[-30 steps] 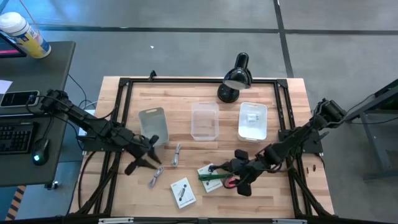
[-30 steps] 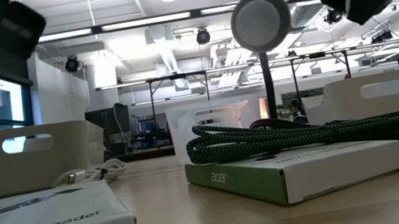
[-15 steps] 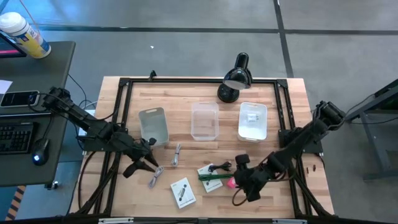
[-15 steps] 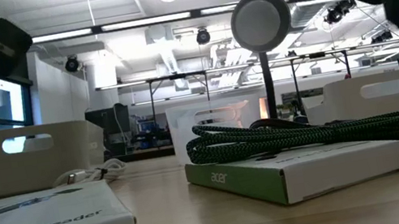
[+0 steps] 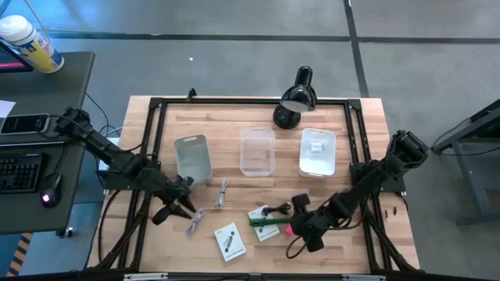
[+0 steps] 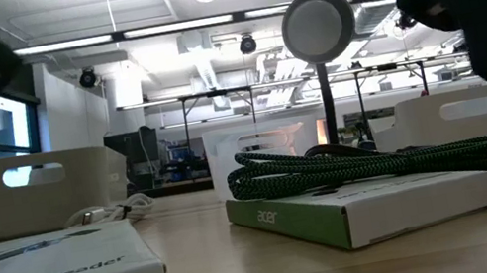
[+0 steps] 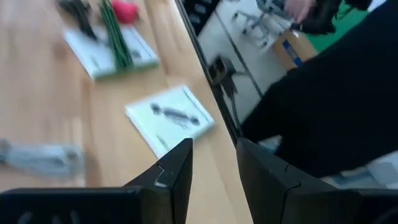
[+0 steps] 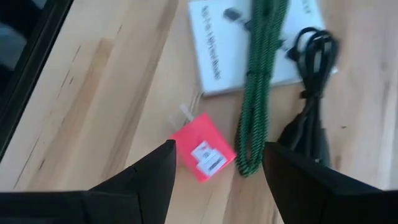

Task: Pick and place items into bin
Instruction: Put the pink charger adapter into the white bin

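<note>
Right gripper (image 8: pixel 214 163): I see its jaws open and empty, hanging over the front right of the table (image 5: pixel 234 129). Since half a second ago it has barely shifted; a second ago it sat a little farther back, over the cable.
Pink piece (image 8: pixel 203 154): lies on the wood between the right jaws, not touched. Unmoved across the frames.
Green cord (image 8: pixel 258 87): just beyond the right jaws, coiled across a white card (image 8: pixel 252 46). Unmoved.
Black cable (image 8: pixel 314 118): beside the green cord, off to one side of the right jaws.
Left gripper (image 7: pixel 211 171): jaws parted, nothing in them. It has crept toward the table's front edge over the last second.
Second card (image 7: pixel 171 118): directly ahead of the left jaws, flat, apart from them.
Silvery bits (image 5: pixel 195 221): near the left jaws, on the wood.
Bins (image 5: pixel 258 152): three in a row well behind both jaws; the right one holds a small white item.
Lamp (image 5: pixel 295 97): at the back edge.
</note>
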`<state>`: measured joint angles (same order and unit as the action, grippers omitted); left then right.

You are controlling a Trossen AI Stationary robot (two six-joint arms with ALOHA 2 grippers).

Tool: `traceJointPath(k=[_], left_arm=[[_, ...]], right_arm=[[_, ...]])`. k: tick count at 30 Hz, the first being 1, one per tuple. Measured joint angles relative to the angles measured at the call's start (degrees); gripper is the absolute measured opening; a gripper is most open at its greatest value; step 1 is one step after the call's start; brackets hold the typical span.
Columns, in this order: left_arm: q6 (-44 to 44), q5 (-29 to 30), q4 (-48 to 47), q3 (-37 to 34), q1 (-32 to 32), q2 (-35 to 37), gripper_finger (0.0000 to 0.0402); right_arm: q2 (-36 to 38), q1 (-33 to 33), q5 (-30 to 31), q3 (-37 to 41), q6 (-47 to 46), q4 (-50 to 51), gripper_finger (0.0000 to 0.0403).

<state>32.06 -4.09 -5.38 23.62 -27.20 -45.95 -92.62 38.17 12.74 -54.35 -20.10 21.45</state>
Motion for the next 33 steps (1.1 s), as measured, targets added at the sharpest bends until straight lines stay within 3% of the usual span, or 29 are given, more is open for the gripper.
traceJointPath(k=[9,14,23,28,33], left_arm=[[18.8,12.2,-4.8,0.5,-16.5,-2.5,0.0083],[25.1,19.6,-13.4,6.8,-19.9,-9.1,0.0070],[34.1,20.1,-35.9,23.0,-19.7,-27.9,0.0070],[35.6,20.1,-36.7,27.7,-19.6,-36.4,0.0087],[36.0,17.6,-36.4,28.8,-18.5,-40.3,0.0142]], right_arm=[[0.0,0.0,2.9,0.0,-1.1,-0.5,0.0220],[0.0,0.0,4.8,0.0,-3.8,0.5,0.0212],[0.0,1.2,4.5,0.0,-5.5,3.4,0.0211],[0.0,2.5,4.2,0.0,-5.7,4.4,0.0209],[0.7,3.1,4.1,0.0,-7.0,6.4,0.0206]])
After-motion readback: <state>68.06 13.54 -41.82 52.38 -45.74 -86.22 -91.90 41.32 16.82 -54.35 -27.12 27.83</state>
